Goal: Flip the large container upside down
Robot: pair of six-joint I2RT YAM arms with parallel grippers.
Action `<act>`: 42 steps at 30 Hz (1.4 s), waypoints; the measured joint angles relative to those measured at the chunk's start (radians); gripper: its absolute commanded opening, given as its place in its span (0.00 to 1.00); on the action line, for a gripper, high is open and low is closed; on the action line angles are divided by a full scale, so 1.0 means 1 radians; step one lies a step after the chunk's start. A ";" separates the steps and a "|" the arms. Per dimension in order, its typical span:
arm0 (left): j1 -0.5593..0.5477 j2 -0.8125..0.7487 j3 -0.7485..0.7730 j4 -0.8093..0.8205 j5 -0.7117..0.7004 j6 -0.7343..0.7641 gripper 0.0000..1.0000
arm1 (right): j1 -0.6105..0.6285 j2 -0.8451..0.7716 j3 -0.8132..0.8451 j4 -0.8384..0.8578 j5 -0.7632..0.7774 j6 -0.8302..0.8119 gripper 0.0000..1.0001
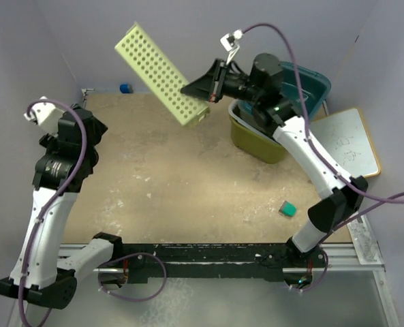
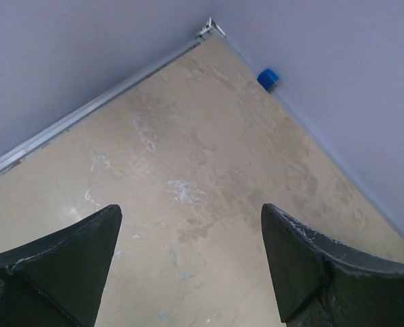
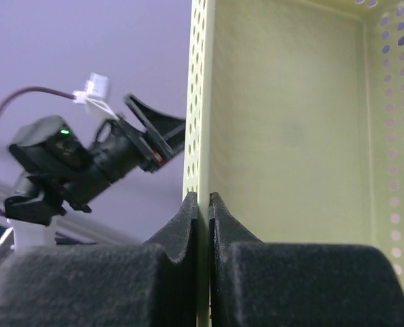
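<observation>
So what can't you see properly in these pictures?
- Large container, top view: its outside faces the camera, so its inside is hidden.
- Same pale-green container, right wrist view: cut off by the picture's edges; only part of its inside shows, its wall pinched by the right gripper.
- Blue thing by the wall: too small to name in either view.
- White board, top view: its marks are too small to read.

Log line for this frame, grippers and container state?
left gripper open, empty, above table | right gripper shut on pale-green perforated box wall, box off table | large container (that box) tipped on its side, gripped | flip under way
</observation>
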 measured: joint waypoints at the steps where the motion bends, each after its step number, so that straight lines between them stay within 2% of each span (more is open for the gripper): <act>1: 0.003 -0.017 0.006 -0.024 -0.016 -0.018 0.80 | 0.011 0.011 -0.040 0.039 -0.023 0.035 0.00; 6: 0.004 -0.087 0.111 -0.083 -0.098 -0.075 0.80 | 0.079 0.119 -0.081 0.064 -0.035 0.092 0.00; 10: 0.004 -0.158 0.127 -0.074 -0.151 -0.073 0.79 | 0.148 0.189 -0.101 0.102 -0.021 0.158 0.00; 17: 0.006 -0.173 0.126 -0.029 -0.131 -0.002 0.79 | 0.206 0.225 -0.373 0.473 -0.005 0.507 0.00; 25: 0.006 -0.082 0.082 0.012 0.014 0.074 0.79 | 0.198 0.313 -0.669 0.924 0.133 0.906 0.00; 30: 0.006 -0.029 0.056 0.025 0.134 0.135 0.79 | 0.204 0.305 -0.830 1.063 0.187 0.997 0.00; 32: 0.006 -0.011 0.041 0.030 0.181 0.150 0.79 | 0.198 0.277 -0.882 1.086 0.204 1.007 0.07; 35: 0.006 0.011 0.021 0.031 0.236 0.171 0.79 | 0.171 0.211 -0.962 1.078 0.230 1.007 0.25; 37: 0.006 0.026 0.011 0.031 0.266 0.175 0.79 | 0.151 0.163 -1.018 1.050 0.251 1.004 0.34; 42: 0.006 0.050 -0.012 0.035 0.316 0.189 0.79 | 0.118 0.028 -1.126 0.869 0.333 0.961 0.62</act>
